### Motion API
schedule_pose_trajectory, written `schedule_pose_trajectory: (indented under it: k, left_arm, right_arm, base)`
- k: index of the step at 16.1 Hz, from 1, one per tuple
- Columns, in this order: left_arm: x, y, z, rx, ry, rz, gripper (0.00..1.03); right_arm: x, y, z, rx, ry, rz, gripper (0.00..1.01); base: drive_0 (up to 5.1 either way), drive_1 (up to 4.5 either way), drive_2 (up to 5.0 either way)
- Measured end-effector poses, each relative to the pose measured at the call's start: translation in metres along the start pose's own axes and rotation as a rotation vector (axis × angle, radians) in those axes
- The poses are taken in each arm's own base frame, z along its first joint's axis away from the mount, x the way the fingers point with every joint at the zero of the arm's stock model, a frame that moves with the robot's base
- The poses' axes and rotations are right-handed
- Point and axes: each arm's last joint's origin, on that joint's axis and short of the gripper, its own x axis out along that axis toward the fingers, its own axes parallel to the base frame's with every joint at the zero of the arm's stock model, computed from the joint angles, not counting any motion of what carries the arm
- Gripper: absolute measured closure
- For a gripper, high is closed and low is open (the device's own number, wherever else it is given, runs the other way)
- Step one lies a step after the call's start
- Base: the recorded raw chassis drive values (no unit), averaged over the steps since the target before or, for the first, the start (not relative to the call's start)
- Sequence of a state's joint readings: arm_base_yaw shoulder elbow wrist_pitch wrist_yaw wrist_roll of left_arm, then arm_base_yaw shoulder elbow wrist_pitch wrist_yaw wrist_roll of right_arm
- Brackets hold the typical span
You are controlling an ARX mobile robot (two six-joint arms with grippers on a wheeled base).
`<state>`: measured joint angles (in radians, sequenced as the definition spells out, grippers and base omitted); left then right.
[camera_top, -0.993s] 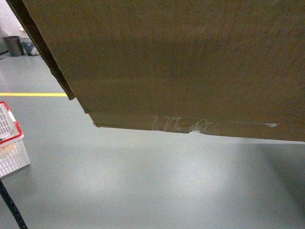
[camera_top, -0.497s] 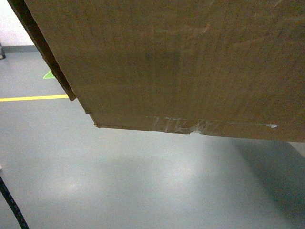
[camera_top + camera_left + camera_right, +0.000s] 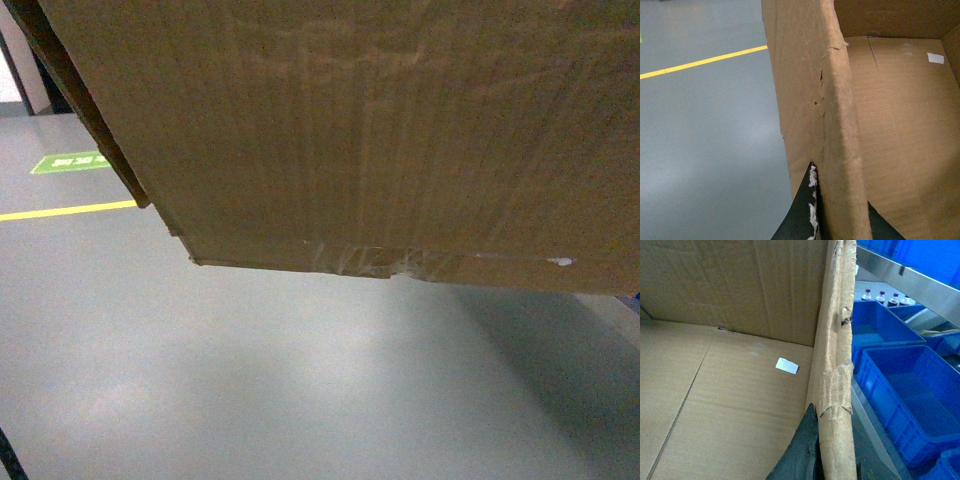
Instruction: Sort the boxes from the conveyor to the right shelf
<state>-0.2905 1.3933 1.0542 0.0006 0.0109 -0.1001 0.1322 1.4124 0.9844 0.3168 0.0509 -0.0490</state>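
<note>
1. The box is up off the ground, filling the top of the head view, its taped bottom seam tilted above bare grey floor.
2. Left gripper: its dark fingers straddle the box's left wall, one outside and one inside, pinching the ragged top rim. Clamped on the box, by the look of it.
3. Right gripper: same story on the box's right wall, a finger on each face of the torn cardboard edge, gripping it.
4. So the box hangs between the two arms, open top upward, its inside empty but for a small white sticker on the bottom.
5. The key relation: just beyond the box's right wall sit blue crates under a shiny steel rail. The shelf side lies to the right of the box, so the right arm is the nearer one.
6. My read: the carry is under way, the box not yet set down; the coming move leads rightward with the box's right wall first.
</note>
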Motion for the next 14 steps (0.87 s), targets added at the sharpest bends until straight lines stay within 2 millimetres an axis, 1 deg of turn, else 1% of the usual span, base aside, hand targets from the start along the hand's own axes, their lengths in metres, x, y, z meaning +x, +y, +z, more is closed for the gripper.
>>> schedule_pose_trajectory:
  k: [4, 11, 13, 14]
  left_arm:
    - [0.0001, -0.0042, 0.0, 0.007, -0.004, -0.008, 0.99]
    - [0.0003, -0.0012, -0.0003, 0.004, 0.001, 0.0, 0.99]
    - [0.0003, -0.0012, -0.0004, 0.003, 0.001, 0.0, 0.99]
    - [0.0003, -0.0012, -0.0004, 0.004, 0.001, 0.0, 0.99]
  right_arm:
    - [0.0, -0.0031, -0.0003, 0.001, 0.002, -0.01, 0.97]
    - [-0.0001, -0.0008, 0.0, -0.001, 0.001, -0.004, 0.97]
    - [-0.0001, -0.0008, -0.0003, -0.001, 0.003, -0.004, 0.97]
    - [-0.0001, -0.0003, -0.0002, -0.001, 0.002, -0.003, 0.97]
  base:
    - [-1.9, -1.94, -1.9]
    - [-1.9, -1.94, -1.9]
    - [-5.2, 0.4, 0.4]
    - [-1.4, -1.42, -1.4]
